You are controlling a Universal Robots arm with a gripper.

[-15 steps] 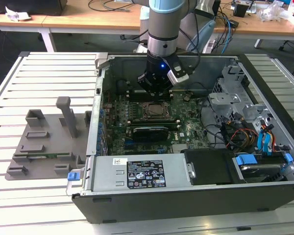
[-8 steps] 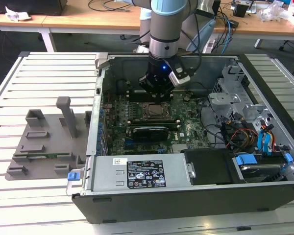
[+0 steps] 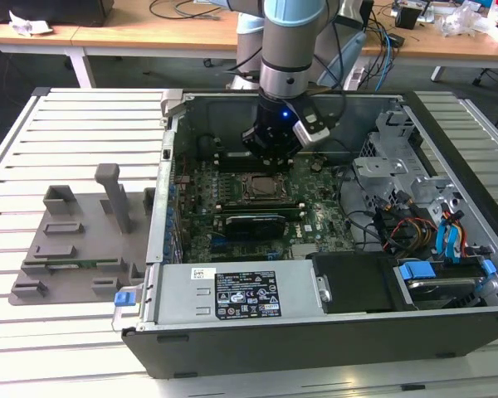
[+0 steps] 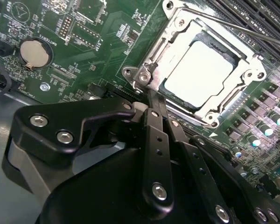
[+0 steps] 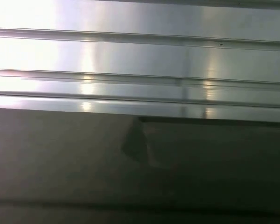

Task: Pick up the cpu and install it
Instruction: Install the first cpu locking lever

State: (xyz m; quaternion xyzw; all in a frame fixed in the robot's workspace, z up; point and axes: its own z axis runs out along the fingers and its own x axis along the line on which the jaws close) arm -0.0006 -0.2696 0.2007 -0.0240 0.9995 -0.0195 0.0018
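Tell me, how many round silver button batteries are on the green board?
1. A round silver coin battery sits on the green motherboard in the second wrist view, off to one side of the socket holding the cpu. The gripper may hide others.

In the exterior view the end effector (image 3: 271, 148) hangs over the far part of the motherboard (image 3: 257, 207), and its fingertips are too dark and small to tell apart. In the second wrist view the black linkage (image 4: 154, 154) covers the near edge of the socket frame (image 4: 149, 70). The cpu (image 4: 200, 70) is glared to white, its surface unreadable. The first wrist view gives blurred metal rails (image 5: 140, 65) above a dim, indistinct surface.
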